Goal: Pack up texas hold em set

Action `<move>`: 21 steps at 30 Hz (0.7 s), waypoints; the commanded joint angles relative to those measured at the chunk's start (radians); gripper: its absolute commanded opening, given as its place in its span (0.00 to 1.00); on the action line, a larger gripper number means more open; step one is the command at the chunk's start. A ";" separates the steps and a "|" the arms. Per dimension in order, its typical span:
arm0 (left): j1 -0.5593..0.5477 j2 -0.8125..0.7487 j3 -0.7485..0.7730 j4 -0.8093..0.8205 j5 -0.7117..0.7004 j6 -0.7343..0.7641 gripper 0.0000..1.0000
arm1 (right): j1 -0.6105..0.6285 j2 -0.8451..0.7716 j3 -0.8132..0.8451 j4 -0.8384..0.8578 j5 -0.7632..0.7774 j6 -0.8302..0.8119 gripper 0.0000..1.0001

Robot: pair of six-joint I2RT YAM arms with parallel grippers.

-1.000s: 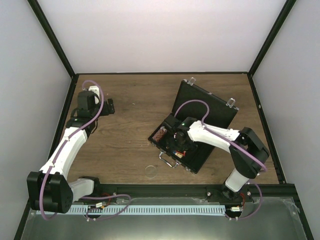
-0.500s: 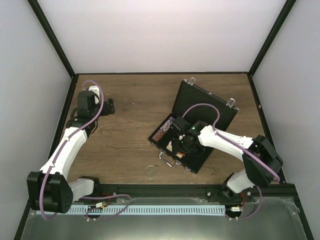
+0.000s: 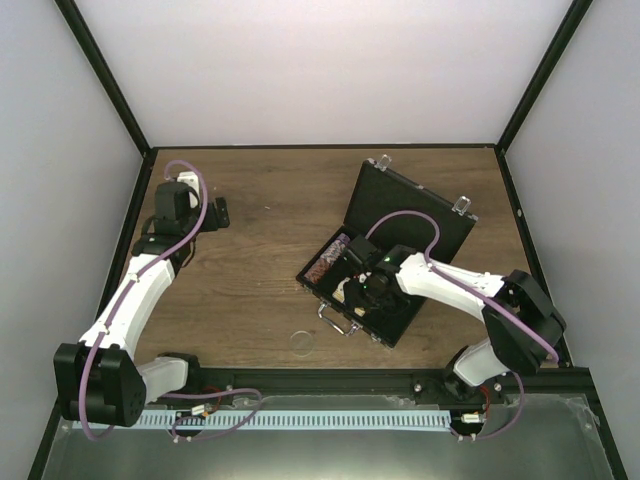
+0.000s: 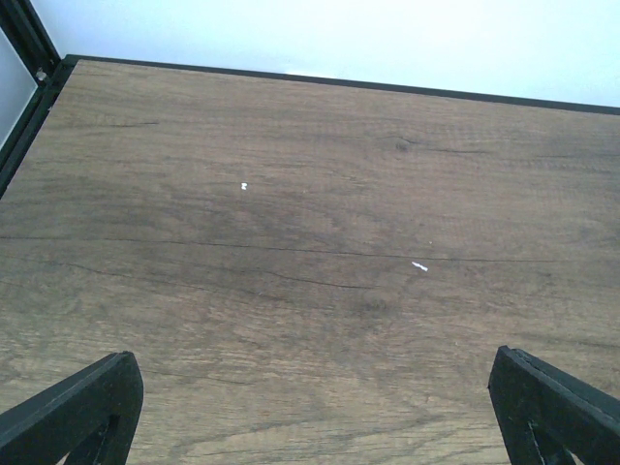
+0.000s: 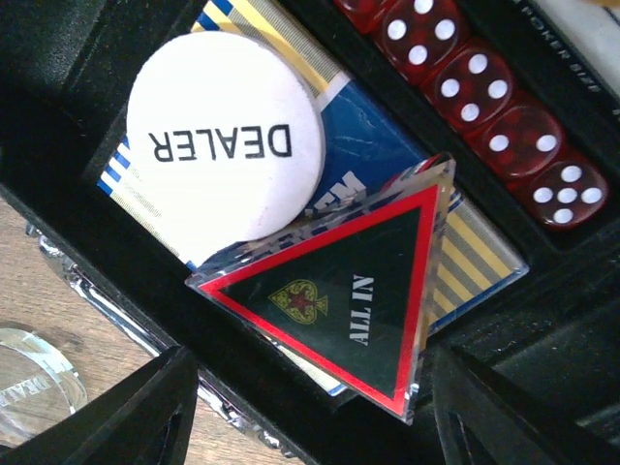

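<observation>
The black case (image 3: 400,318) lies open on the table, its lid (image 3: 420,212) tilted back. My right gripper (image 3: 362,290) hovers open and empty over the case's near left part. The right wrist view shows a white DEALER button (image 5: 225,145) and a red-black ALL IN triangle (image 5: 349,291) lying on a blue and yellow card deck (image 5: 373,145). Several red dice (image 5: 484,97) sit in a slot beside them. The right gripper (image 5: 320,426) is just above the triangle. A row of chips (image 3: 327,260) fills the case's left slot. My left gripper (image 3: 218,213) is open over bare table at the far left.
A clear round button (image 3: 301,342) lies on the table in front of the case, near its silver handle (image 3: 338,322); it also shows in the right wrist view (image 5: 29,383). The left wrist view shows only wood table (image 4: 310,242) and the back wall edge.
The right arm's elbow swung to the right and its gripper shifted slightly toward the case's front edge. The left arm has not moved.
</observation>
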 commanded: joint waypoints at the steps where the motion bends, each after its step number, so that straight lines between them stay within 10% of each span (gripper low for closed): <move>1: -0.004 -0.014 0.005 -0.001 0.012 -0.001 1.00 | -0.009 0.008 0.001 0.019 -0.023 0.008 0.67; 21: -0.004 -0.018 0.006 -0.002 0.014 -0.002 1.00 | -0.009 -0.007 -0.023 0.036 -0.108 -0.012 0.64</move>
